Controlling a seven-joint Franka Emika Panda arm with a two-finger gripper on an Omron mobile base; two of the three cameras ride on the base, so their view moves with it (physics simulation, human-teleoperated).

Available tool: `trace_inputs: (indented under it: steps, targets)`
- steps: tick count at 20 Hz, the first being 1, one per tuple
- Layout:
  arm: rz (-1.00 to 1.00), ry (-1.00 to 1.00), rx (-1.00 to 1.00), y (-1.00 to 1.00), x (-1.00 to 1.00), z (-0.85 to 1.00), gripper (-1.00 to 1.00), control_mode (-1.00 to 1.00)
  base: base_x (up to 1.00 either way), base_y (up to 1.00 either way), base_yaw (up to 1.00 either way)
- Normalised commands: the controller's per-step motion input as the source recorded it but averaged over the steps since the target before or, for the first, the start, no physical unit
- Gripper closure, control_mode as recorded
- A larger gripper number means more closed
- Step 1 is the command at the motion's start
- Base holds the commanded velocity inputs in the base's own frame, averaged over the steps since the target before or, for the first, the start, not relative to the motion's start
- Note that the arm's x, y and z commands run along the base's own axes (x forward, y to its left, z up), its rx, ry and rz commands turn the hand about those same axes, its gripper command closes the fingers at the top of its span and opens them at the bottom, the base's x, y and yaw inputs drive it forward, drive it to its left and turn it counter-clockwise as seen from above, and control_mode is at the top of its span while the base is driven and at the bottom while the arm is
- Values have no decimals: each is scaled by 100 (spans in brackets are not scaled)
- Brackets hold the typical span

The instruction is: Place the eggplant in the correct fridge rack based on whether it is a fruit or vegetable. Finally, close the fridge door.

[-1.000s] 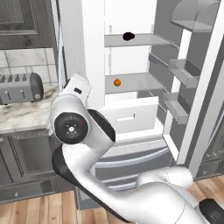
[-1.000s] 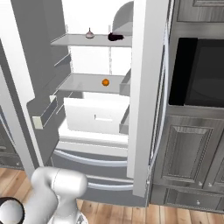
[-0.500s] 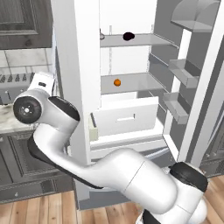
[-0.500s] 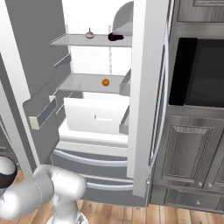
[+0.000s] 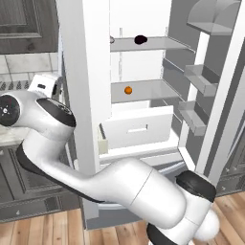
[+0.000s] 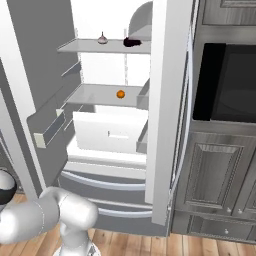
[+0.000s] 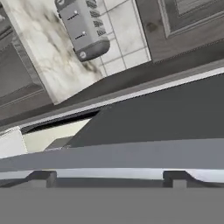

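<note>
Arm is swinging left behind the fridge door (image 5: 81,72), far from the shelved eggplant (image 5: 140,39); pincer (image 7: 109,177) standing open, empty, closing next.

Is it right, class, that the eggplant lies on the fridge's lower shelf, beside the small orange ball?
Not right. The eggplant lies on the upper fridge rack, as the left base view shows. The small orange ball sits alone on the lower shelf.

2 flanking base views, shared fridge (image 5: 143,95) interior
</note>
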Motion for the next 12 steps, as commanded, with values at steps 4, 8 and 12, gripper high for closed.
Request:
trace_inputs:
  steps: [4, 8, 12]
  targets:
    - [-2, -2, 0, -100, 0, -27, -100, -100, 0, 0, 0]
    - [0, -5, 0, -100, 5, -18, -100, -100, 0, 0, 0]
    - [3, -18, -1, -63, 7, -22, -100, -100, 0, 0, 0]
